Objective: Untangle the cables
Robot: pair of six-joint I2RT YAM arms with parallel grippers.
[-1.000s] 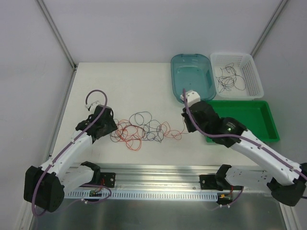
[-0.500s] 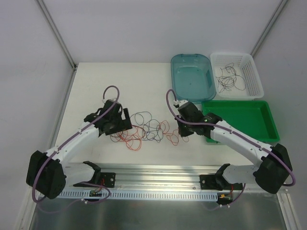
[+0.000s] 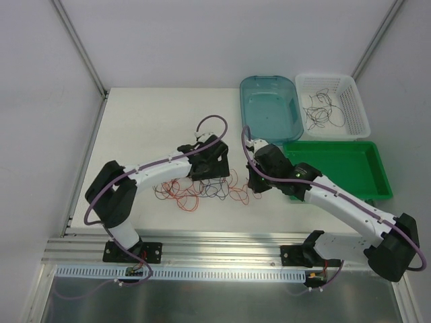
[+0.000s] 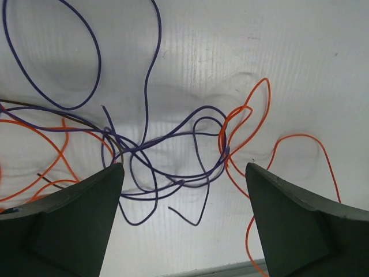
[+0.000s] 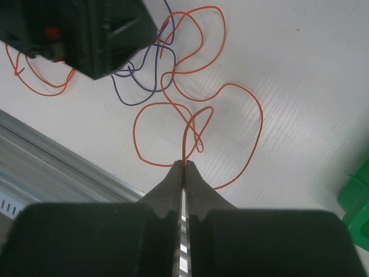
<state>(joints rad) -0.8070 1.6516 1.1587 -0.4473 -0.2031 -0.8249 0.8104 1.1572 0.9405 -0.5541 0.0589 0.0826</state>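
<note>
The cables lie as a loose tangle of orange, black and purple strands on the white table between my two arms. My left gripper hovers over the tangle's middle. In the left wrist view it is open, with purple loops on the table between its fingers and orange strands to the right. My right gripper is at the tangle's right end. The right wrist view shows it shut on an orange cable that runs up into loops.
A teal bin stands at the back right. Beside it a white basket holds black cables. A green tray lies just behind my right arm. An aluminium rail runs along the near edge.
My left arm has swung right from the tangle's left end to its middle, and its jaws have opened. The right gripper came down from beside the teal bin to the tangle's right end, still shut.
</note>
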